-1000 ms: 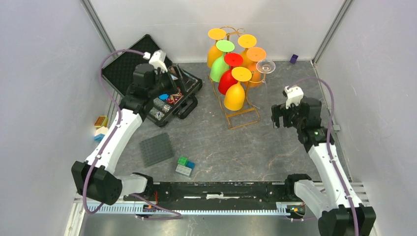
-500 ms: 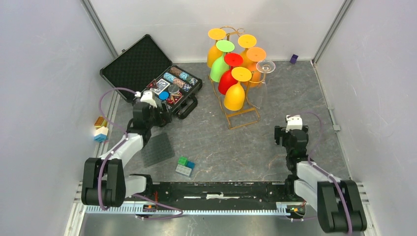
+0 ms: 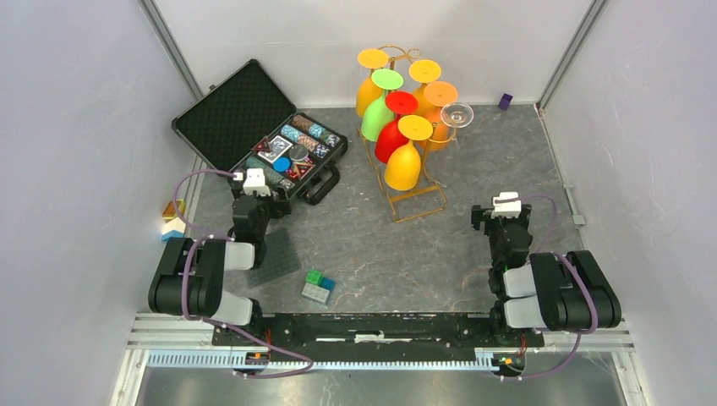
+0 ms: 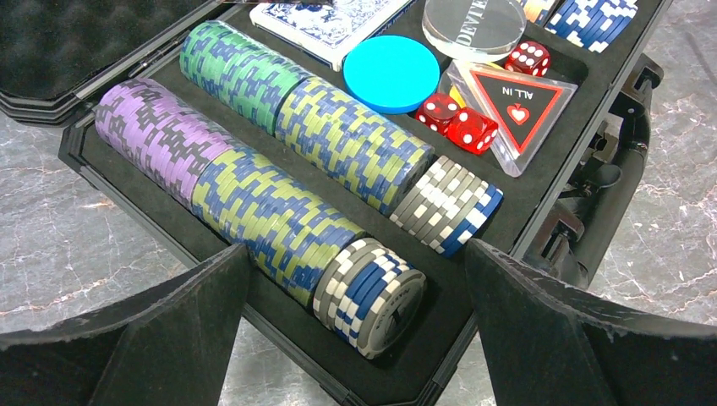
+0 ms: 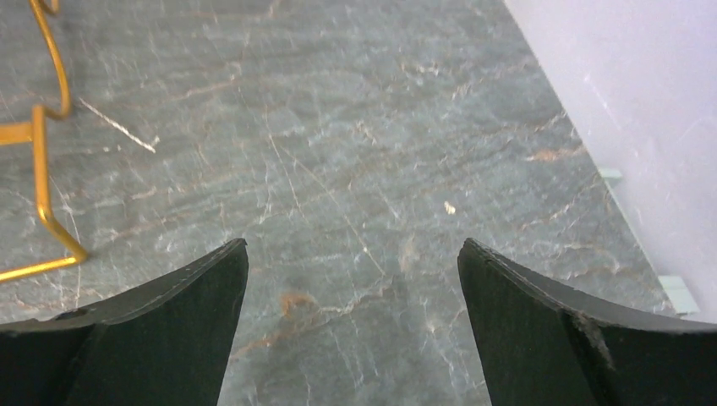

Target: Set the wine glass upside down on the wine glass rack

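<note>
the clear wine glass (image 3: 456,114) is in the upper middle of the top view. it hangs at the right side of the gold wine glass rack (image 3: 419,212) with its round foot up. yellow (image 3: 404,165), red (image 3: 391,139), green (image 3: 376,118) and orange (image 3: 435,118) glasses hang upside down on the same rack. the rack stands on the grey desk (image 3: 380,254), near the back wall.

the right gripper (image 5: 353,271) is at the lower right of the top view, well apart from the rack. its jaws are wide open with nothing between them, only bare desk under them. a bit of the rack's gold wire shows at the left edge of its own view.

the left gripper (image 4: 355,279) is at the lower left, wide open too, and holds nothing. it points at an open black case (image 3: 232,110) full of rows of poker chips (image 4: 254,194), with red dice (image 4: 461,127) and a blue disc (image 4: 391,72). a dark square plate (image 3: 275,258) and small green and blue blocks (image 3: 319,286) lie on the desk near it.
</note>
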### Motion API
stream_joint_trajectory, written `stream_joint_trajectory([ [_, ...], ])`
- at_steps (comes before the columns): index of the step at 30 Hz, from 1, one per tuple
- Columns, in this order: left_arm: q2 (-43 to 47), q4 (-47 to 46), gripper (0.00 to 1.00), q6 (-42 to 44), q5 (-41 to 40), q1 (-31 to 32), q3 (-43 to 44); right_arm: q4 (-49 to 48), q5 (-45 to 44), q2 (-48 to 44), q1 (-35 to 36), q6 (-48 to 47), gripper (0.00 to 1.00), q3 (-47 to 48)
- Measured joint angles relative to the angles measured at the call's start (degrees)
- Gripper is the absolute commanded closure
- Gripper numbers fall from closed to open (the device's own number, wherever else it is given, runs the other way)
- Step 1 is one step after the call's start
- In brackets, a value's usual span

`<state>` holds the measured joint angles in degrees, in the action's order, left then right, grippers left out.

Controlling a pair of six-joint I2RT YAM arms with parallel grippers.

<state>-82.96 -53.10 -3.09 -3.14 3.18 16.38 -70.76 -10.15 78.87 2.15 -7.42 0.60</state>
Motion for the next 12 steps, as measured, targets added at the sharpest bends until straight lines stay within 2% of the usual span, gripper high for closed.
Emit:
stream_joint_trajectory([
  [5, -0.44, -1.07, 0.00, 0.04, 0.04, -0.11, -0.26, -4.81, 1.11, -0.02, 0.04, -0.57, 0.02, -0.02],
  [12, -0.81, -2.84, 0.00, 0.74, 0.76, -0.11, -1.03, -5.55, 1.57, -0.02, 0.07, -0.96, 0.02, -0.02],
])
